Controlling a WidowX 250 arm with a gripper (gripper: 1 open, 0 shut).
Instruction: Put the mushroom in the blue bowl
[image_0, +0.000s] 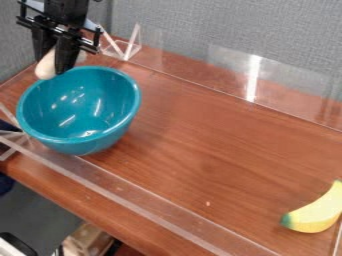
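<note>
The blue bowl (80, 110) is a large glossy teal bowl standing at the left of the wooden table, and nothing shows inside it. My gripper (54, 58) hangs at the upper left, above the bowl's far-left rim. It is shut on the mushroom (47, 68), whose cream-white stem sticks out below the black fingers. The cap is hidden between the fingers. The mushroom is held in the air, a little above and just outside the rim.
A yellow banana-shaped toy (318, 210) lies at the table's front right corner. Clear plastic walls (254, 75) run along the back and front edges. A grey panel stands behind the table.
</note>
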